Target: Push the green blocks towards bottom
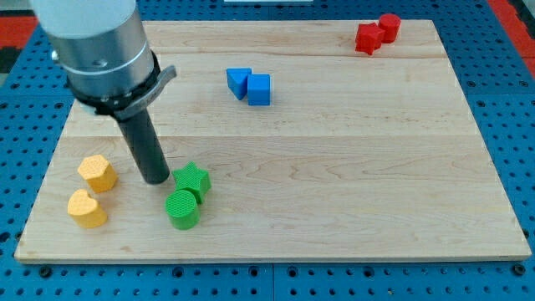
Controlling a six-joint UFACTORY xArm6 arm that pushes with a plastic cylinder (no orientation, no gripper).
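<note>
Two green blocks lie touching at the board's lower left: a star-shaped one (pixel 193 180) and a round one (pixel 182 209) just below it. My tip (pixel 157 179) rests on the board just left of the green star, close to it or touching it. The rod rises up and to the left from there, and its wide grey mount hides part of the board's upper left.
Two yellow blocks (pixel 98 172) (pixel 86 208) sit left of my tip near the board's left edge. Two blue blocks (pixel 249 84) lie at the upper middle. Two red blocks (pixel 376 33) sit at the top right corner. The wooden board (pixel 334 184) lies on a blue pegboard.
</note>
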